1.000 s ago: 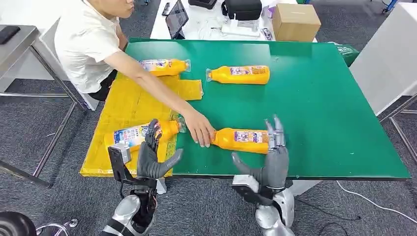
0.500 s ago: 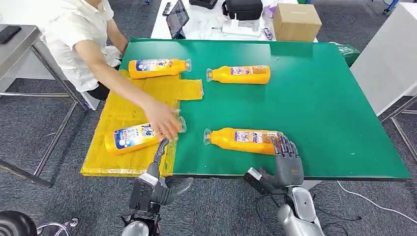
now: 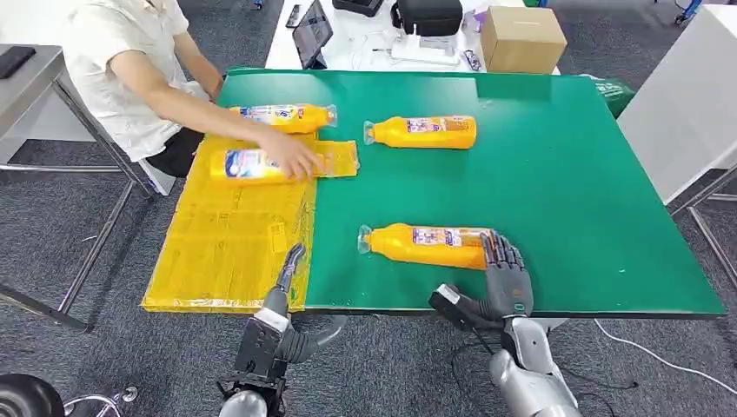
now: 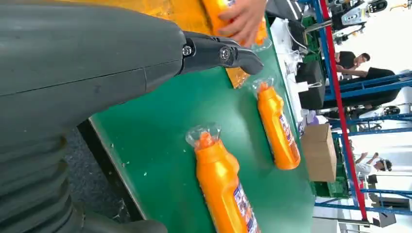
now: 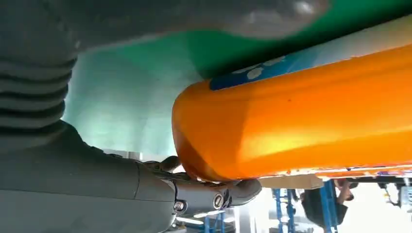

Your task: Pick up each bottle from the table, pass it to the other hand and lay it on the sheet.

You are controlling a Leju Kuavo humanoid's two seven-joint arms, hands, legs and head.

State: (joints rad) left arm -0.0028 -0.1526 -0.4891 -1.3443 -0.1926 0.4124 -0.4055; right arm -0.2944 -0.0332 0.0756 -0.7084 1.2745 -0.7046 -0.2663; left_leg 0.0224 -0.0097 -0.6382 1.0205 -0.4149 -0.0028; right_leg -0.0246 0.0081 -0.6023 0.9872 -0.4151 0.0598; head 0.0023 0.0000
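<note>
Right hand [image 3: 507,278]: fingers curled over base of near bottle [image 3: 426,246] lying on green bench [image 3: 565,174]; grip open.
Left hand [image 3: 287,300]: open, empty, at yellow sheet [image 3: 226,252] edge.
Label: blue-white, print unreadable.

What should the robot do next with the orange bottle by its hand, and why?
Probably close the right hand round the near orange plastic bottle and lift it. Its fingers already lie over the bottle's base end with the thumb below, yet the bottle lies flat on the green table.
</note>
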